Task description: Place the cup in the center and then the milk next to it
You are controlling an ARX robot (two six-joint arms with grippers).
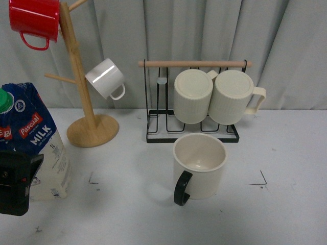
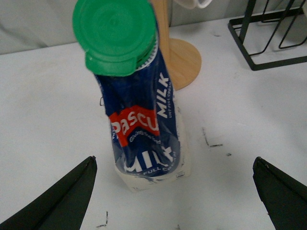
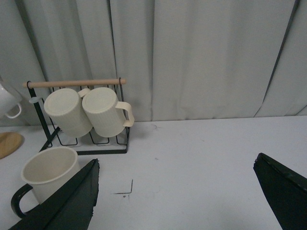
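1. The left gripper [image 2: 173, 162] is low at the near left side of the table [image 1: 286, 214]. Its two black fingers [image 2: 62, 201] are spread wide and hold nothing.
2. The milk [image 1: 38, 140] stands up straight just past that gripper, in line with the gap between the fingers. The fingers do not touch it. Its green cap [image 2: 115, 33] points up at the wrist camera.
3. The right gripper [image 3: 177, 160] is spread wide too, over bare table, with nothing in it. The front view does not show it.
4. The milk is outside the center [image 1: 138, 189], to the left of the left black corner mark [image 1: 93, 179].
5. The cup [image 1: 200, 166] stands up straight inside the center, between the left mark and the right mark [image 1: 261, 179]. Its black handle [image 1: 182, 189] points to the near side.
6. Just behind the cup is a black wire rack [image 1: 153, 117] with two ribbed mugs [image 1: 193, 96] leaning upside down.
7. Behind the milk is a wooden mug tree [image 1: 87, 112]. A small white mug [image 1: 106, 78] and a red mug [image 1: 34, 20] hang on it.
8. A grey curtain [image 1: 286, 46] hangs at the back.
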